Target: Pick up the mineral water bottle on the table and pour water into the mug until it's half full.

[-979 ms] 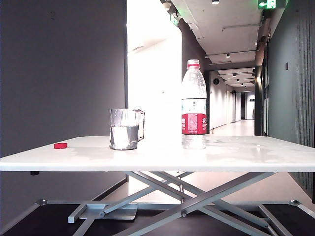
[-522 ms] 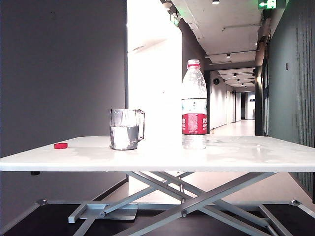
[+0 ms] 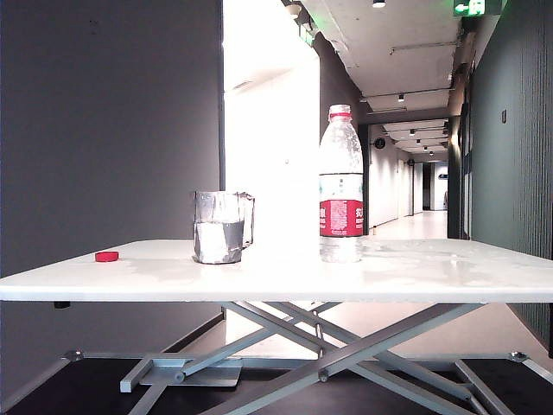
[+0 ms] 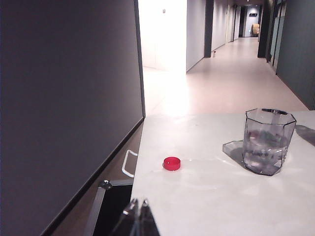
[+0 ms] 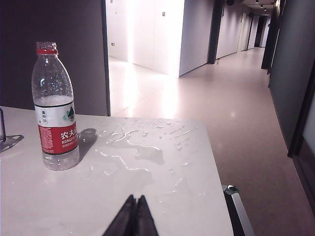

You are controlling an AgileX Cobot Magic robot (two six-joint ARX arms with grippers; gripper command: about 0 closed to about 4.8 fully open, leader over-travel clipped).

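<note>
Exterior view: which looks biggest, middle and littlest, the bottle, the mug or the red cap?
1. The mineral water bottle, tallest.
2. The mug, about half as tall.
3. The red cap, tiny and flat.

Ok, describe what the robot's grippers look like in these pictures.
Only the fingertips show. The left gripper has two slim, dark, glossy fingers tapering to narrow points. The right gripper looks the same: two thin black pointed fingers. No cables or markings are visible, and the arms are out of view.
</note>
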